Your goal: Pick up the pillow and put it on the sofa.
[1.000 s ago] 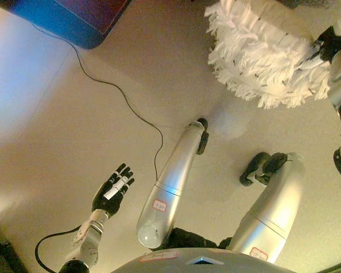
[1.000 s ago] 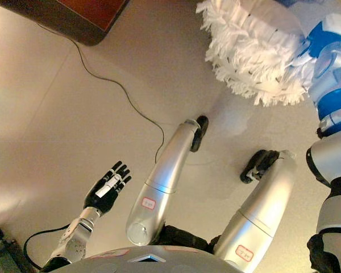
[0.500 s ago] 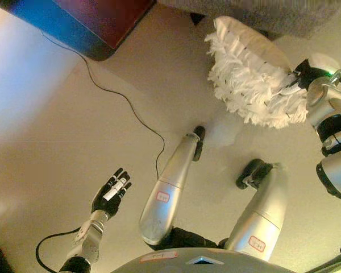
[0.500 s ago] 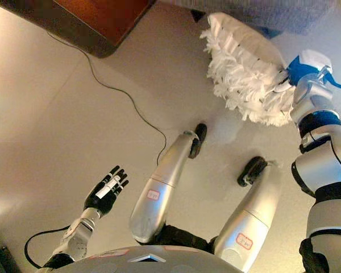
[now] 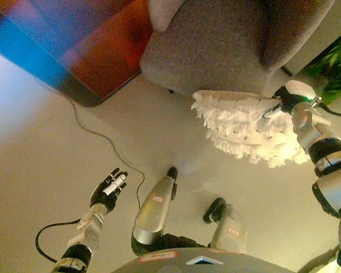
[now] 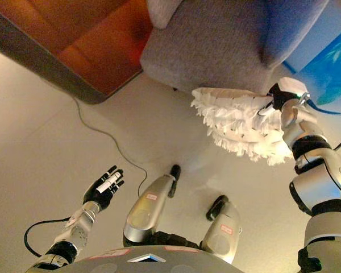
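Overhead, right hand (image 5: 288, 102) gripping fringed pillow (image 5: 247, 128) beside sofa (image 5: 216, 48) front edge, left hand (image 5: 108, 190) open over floor (image 5: 40, 153).

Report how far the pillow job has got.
Done: the white fringed pillow is off the floor, carried at the right hand, whose fingers are closed on its edge. In hand: it hangs in front of the grey sofa's edge, not yet on the seat. Left: lift it over the seat and release. The left hand is open and idle, low on the left.

My two head eyes looked steeply down, set slightly apart, sharing floor (image 5: 40, 153), sofa (image 5: 216, 45) and pillow (image 6: 238, 122).
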You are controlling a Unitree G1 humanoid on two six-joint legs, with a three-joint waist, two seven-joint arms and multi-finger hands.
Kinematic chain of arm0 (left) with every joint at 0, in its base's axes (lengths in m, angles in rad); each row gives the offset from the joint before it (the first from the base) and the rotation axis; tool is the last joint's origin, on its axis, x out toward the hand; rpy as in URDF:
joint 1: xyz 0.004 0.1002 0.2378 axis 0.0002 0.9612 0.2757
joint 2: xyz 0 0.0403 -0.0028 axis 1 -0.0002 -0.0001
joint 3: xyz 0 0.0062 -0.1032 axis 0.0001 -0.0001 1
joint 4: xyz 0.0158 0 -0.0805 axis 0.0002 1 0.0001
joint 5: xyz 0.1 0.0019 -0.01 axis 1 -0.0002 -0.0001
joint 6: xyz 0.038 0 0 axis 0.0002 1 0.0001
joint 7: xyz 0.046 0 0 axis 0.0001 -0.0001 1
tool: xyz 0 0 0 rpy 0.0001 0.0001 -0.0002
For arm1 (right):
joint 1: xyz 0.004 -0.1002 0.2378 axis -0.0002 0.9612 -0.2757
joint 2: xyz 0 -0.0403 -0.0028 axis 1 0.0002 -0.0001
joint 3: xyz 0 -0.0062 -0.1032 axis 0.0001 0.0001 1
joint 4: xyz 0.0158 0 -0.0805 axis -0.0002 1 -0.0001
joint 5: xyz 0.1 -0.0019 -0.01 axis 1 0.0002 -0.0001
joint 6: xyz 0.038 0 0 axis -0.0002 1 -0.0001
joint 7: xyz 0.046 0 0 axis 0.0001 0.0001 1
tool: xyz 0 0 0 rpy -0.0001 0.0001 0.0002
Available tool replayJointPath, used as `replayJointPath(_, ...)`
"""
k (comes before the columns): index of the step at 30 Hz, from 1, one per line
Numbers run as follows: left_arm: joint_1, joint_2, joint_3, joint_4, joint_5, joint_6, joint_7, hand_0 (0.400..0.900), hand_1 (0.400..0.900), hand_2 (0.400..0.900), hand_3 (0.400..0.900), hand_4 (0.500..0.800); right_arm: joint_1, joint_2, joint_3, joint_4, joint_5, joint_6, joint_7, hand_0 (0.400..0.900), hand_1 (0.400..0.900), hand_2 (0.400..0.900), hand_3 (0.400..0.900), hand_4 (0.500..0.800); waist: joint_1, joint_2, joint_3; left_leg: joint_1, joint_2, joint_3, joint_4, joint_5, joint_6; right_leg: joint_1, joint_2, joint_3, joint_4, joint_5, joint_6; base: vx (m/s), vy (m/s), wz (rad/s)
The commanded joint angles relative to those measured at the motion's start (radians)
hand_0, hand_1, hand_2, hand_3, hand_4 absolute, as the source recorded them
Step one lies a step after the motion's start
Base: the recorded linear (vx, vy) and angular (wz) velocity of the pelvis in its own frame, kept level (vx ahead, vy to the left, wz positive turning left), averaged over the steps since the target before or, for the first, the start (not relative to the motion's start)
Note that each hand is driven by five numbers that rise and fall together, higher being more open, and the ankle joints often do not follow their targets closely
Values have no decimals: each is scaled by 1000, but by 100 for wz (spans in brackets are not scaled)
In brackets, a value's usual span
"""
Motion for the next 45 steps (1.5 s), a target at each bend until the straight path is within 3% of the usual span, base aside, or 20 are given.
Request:
replayJointPath(1,23,36,30,58,82,16,57,900,900,900,900,800,-40,-129,-107,-103,-7,-73,-24,400,400,400,400,500,-27,-53,-163,86,92,117,-9,-22,-50,153,-29,-29,-235,222,11,137,19,63)
replayJointPath(2,9,33,27,69,106,31,66,900,900,900,900,800,-12,-145,-126,-120,-12,-77,-15,400,400,400,400,500,-40,-63,-176,103,106,153,-12,-21,-56,181,-35,-49,-254,241,16,143,26,72)
replayJointPath(4,-5,28,22,87,134,49,82,900,900,900,900,800,22,-163,-148,-135,-21,-92,-12,400,400,400,400,500,-52,-76,-194,124,115,169,-18,-22,-62,211,-44,-64,-273,261,23,123,78,42)
replayJointPath(5,-10,19,26,116,146,49,94,900,900,900,900,800,29,-163,-152,-140,-22,-105,-9,400,400,400,400,500,-52,-86,-213,157,93,151,-65,-20,-52,225,-51,-61,-289,291,38,118,141,0)
replayJointPath(9,-7,0,37,191,197,31,112,900,900,900,900,800,-8,-176,-131,-171,-26,-117,8,400,400,400,400,500,-64,-117,-247,253,74,140,-191,7,-39,240,-44,-21,-328,376,74,107,127,-6)
replayJointPath(12,-9,5,36,243,224,24,125,900,900,900,900,800,-69,-202,-104,-189,-10,-141,39,400,400,400,400,500,-68,-136,-266,286,61,124,-257,23,-26,234,-33,12,-297,417,87,104,113,-11)
replayJointPath(16,-25,21,51,281,255,52,143,900,900,900,900,800,-146,-240,-61,-193,10,-170,82,400,400,400,400,500,-88,-158,-288,314,41,77,-325,39,-12,203,4,81,-291,454,92,170,9,16)
replayJointPath(21,-54,37,72,305,291,51,127,900,900,900,900,800,-233,-236,-31,-183,49,-161,115,400,400,400,400,500,-123,-197,-294,361,69,92,-392,26,-37,129,16,96,-460,513,109,255,-235,29)
replayJointPath(25,-60,43,62,311,323,42,124,900,900,900,900,800,-256,-223,-28,-190,84,-152,134,400,400,400,400,500,-144,-209,-282,383,93,62,-375,-19,-39,59,32,129,-528,533,116,345,-354,37)
replayJointPath(28,-55,61,60,297,323,40,132,900,900,900,900,800,-261,-218,-20,-242,94,-142,145,400,400,400,400,500,-153,-221,-266,399,120,31,-327,-69,-40,29,54,145,-506,514,108,410,-463,29)
replayJointPath(30,-64,73,45,291,340,64,132,900,900,900,900,800,-262,-226,-26,-245,132,-151,161,400,400,400,400,500,-158,-228,-258,377,138,-32,-253,-103,-43,44,72,196,-473,448,98,470,-396,56)
replayJointPath(32,-40,64,51,280,328,56,141,900,900,900,900,800,-250,-236,-42,-279,121,-148,193,400,400,400,400,500,-159,-221,-265,415,173,-39,-239,-109,-70,64,80,182,-435,397,88,474,-271,49)
replayJointPath(34,-2,49,68,259,326,58,143,900,900,900,900,800,-239,-278,-34,-339,129,-163,237,400,400,400,400,500,-164,-210,-282,429,232,-2,-247,-47,-117,89,85,155,-411,339,72,384,-169,35)
replayJointPath(39,23,32,45,266,364,39,97,900,900,900,900,800,-304,-313,25,-315,123,-196,263,400,400,400,400,500,-162,-183,-296,404,325,73,-258,101,-164,111,108,94,-366,260,29,260,-123,47)
replayJointPath(45,29,34,12,267,365,31,66,900,900,900,900,800,-419,-333,111,-293,121,-241,313,400,400,400,400,500,-151,-156,-280,390,392,99,-300,182,-209,94,110,39,-300,214,7,88,-80,47)
